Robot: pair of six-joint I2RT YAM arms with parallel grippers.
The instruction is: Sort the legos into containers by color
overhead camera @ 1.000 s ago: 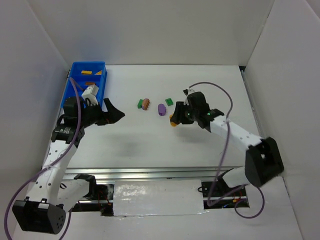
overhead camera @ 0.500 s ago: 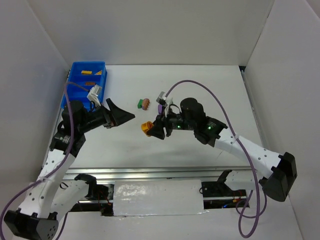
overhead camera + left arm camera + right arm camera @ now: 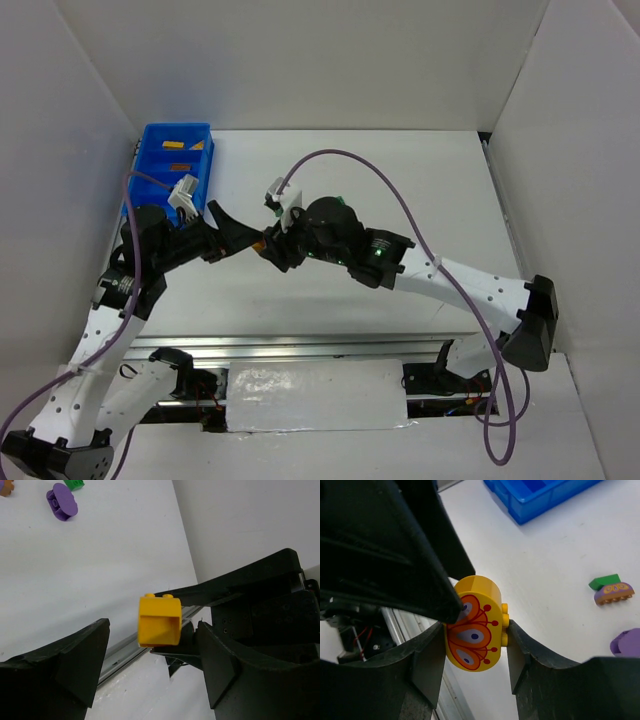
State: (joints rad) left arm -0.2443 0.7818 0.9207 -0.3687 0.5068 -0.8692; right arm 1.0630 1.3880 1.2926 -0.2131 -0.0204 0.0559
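Observation:
My right gripper is shut on the yellow-and-red round piece and holds it in the air. My left gripper is open, its jaws standing on either side of that piece. In the top view the two grippers meet left of centre, the left against the right. The purple oval, a green block and the pinkish-brown lump lie on the table. The blue bin stands at the far left with orange blocks in it.
White walls close in the table on three sides. A metal rail runs along the near edge. The right arm and its purple cable reach across the middle and hide the loose legos in the top view.
My right arm has swung left from the table's middle, carrying the yellow-and-red piece up to the left gripper. The left gripper has turned slightly towards it and is starting to close.

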